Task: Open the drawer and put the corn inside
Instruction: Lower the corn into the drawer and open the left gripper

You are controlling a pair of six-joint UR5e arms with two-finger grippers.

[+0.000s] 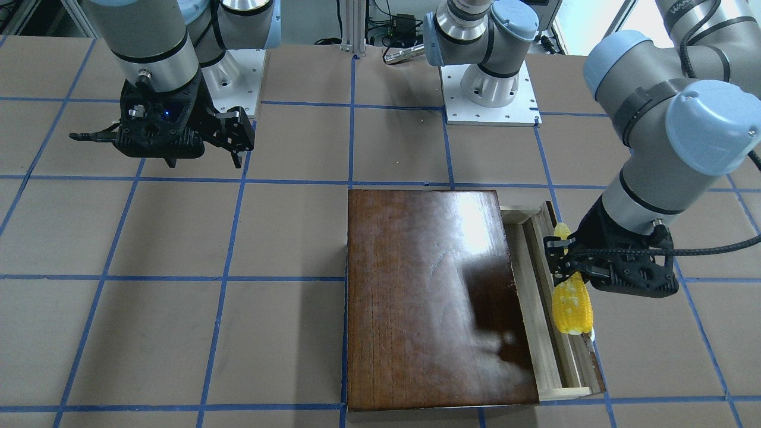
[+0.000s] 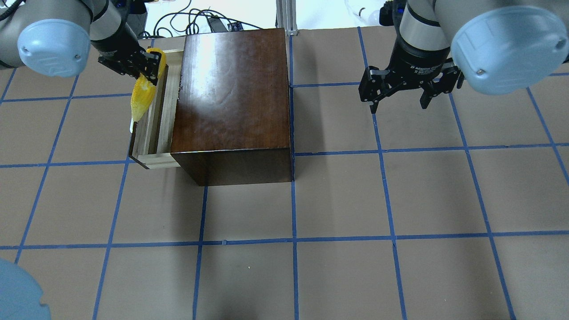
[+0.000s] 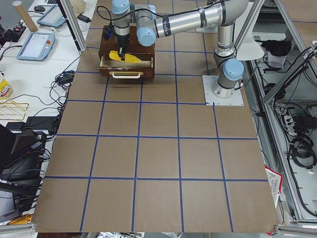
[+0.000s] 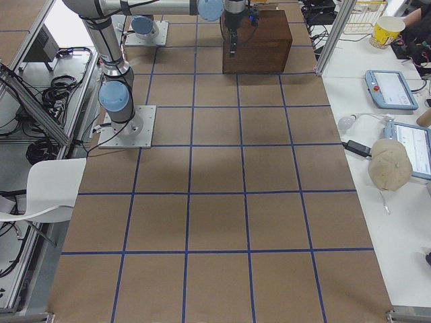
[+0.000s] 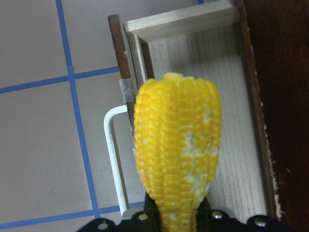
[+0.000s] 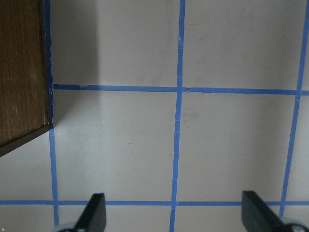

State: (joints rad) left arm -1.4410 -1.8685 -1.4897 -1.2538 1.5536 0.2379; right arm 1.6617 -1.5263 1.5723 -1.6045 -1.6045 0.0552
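The drawer (image 1: 538, 297) is pulled partly out of the glossy dark-brown box (image 1: 428, 297); its pale-wood tray (image 2: 155, 115) is bare. My left gripper (image 1: 565, 261) is shut on the yellow corn (image 1: 572, 303) and holds it over the drawer's front panel, along the drawer. The corn (image 5: 178, 154) fills the left wrist view, over the white loop handle (image 5: 113, 154) and tray (image 5: 212, 96). It also shows in the overhead view (image 2: 142, 95). My right gripper (image 2: 400, 95) is open and empty, hovering above the table to the right of the box.
The table is brown board with a blue tape grid (image 2: 293, 240). The two arm bases (image 1: 490, 89) stand at the robot's side of the table. The box's corner (image 6: 24, 72) shows in the right wrist view.
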